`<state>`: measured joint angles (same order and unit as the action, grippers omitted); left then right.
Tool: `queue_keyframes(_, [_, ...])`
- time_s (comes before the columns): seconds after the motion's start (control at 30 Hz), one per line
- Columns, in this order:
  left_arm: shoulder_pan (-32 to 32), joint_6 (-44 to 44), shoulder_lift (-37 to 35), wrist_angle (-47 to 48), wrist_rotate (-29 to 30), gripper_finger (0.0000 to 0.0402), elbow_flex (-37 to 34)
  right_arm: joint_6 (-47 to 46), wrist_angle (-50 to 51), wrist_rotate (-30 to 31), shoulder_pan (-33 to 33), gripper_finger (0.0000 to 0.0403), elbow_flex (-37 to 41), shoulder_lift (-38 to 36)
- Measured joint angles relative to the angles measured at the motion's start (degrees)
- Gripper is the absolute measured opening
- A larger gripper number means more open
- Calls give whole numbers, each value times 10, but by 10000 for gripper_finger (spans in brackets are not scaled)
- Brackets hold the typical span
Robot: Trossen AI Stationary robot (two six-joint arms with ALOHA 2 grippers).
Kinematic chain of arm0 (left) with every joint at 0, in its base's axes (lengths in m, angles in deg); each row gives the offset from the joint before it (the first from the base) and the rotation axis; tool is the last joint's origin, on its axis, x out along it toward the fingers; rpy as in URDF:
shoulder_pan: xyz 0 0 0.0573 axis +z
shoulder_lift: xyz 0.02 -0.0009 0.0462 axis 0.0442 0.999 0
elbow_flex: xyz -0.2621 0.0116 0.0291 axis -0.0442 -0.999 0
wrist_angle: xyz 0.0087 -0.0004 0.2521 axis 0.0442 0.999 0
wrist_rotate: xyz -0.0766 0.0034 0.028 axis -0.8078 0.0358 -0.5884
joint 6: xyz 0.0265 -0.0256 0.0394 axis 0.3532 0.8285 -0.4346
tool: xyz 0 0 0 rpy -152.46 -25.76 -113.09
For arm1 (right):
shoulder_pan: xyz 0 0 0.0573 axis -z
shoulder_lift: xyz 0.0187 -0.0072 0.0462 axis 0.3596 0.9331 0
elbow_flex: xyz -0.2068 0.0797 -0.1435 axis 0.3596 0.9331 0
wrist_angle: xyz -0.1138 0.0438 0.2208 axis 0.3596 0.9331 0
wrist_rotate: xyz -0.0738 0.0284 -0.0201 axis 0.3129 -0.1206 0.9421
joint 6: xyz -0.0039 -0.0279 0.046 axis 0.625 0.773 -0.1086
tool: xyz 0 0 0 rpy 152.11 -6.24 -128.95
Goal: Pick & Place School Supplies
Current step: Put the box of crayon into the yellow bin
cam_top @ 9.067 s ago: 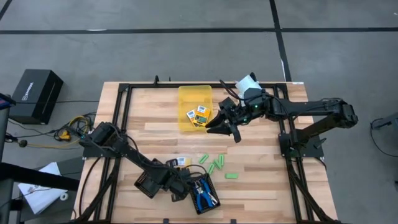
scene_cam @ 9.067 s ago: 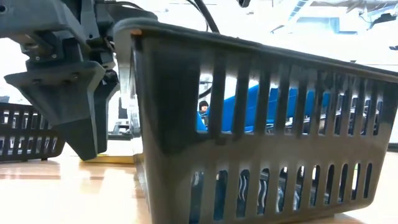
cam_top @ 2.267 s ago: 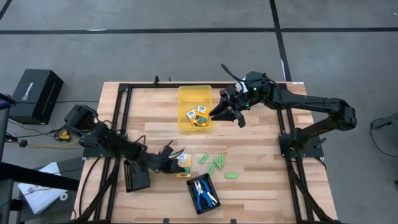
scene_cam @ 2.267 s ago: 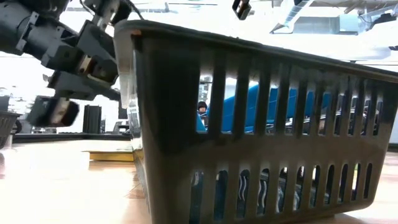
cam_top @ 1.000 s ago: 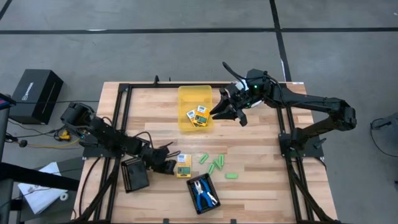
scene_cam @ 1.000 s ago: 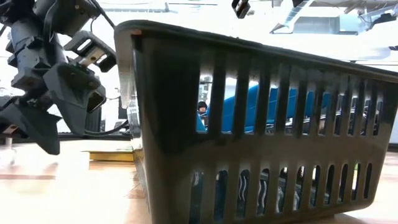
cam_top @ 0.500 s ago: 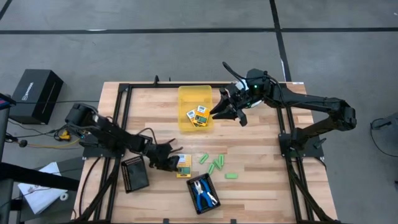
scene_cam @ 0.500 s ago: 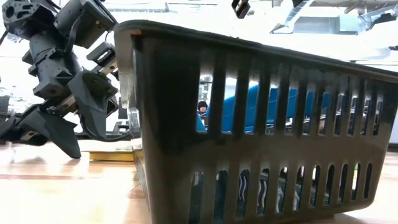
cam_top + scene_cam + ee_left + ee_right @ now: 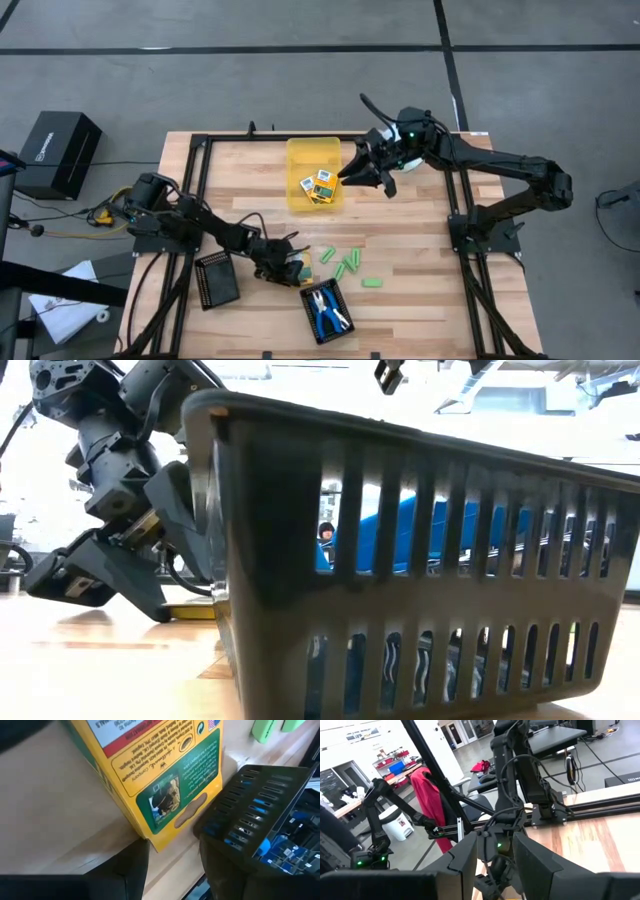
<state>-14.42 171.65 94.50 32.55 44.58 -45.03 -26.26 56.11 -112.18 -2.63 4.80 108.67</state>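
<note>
A yellow printed box (image 9: pixel 160 775) with a green panel lies flat on the wood, just left of the black tray (image 9: pixel 250 805) holding blue-handled pliers (image 9: pixel 326 308). My left gripper (image 9: pixel 172 870) is open and slants down at the box (image 9: pixel 300 272), whose near corner sits just ahead of the gap between the fingers. I cannot see that they touch it. Several light-green sticks (image 9: pixel 346 264) lie to the right of the box. Two more boxes (image 9: pixel 318 186) lie in the yellow bin (image 9: pixel 313 150). My right gripper (image 9: pixel 352 178) hovers open, high beside the bin's right wall.
A second black tray (image 9: pixel 215 282) sits near the table's left edge, in front of my left arm. In the low view the pliers tray (image 9: pixel 400 560) fills most of the picture, with my left gripper (image 9: pixel 100 575) to its left. Bare wood lies at the right front.
My left gripper has barely changed place, and its fingers overlap the yellow box in the high view. The box has turned a little and shifted slightly right. My right arm has moved a little.
</note>
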Motion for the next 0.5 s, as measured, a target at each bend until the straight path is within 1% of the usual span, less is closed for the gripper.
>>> queue_keyframes(0.07, [0, 0, 0, 1, 10, 159, 0, 0, 0, 0, 1, 118, 0, 0])
queue_keyframes(0.13, [0, 0, -1, 5, 14, 132, 0, 0, 0, 0, 1, 118, 0, 0])
queue_keyframes(0.2, [0, -1, -1, 10, 25, 89, 0, 0, 0, 0, 1, 118, 0, 0])
queue_keyframes(0.27, [0, 0, 0, 10, 36, 33, -3, 0, 0, 0, 1, 118, 0, 0])
queue_keyframes(0.3, [0, -1, -1, 9, 44, 17, -5, 0, 0, 0, 1, 118, 0, 0])
queue_keyframes(0.5, [0, -5, -1, 0, 61, 2, -6, -2, 0, 3, 1, 118, 0, 0])
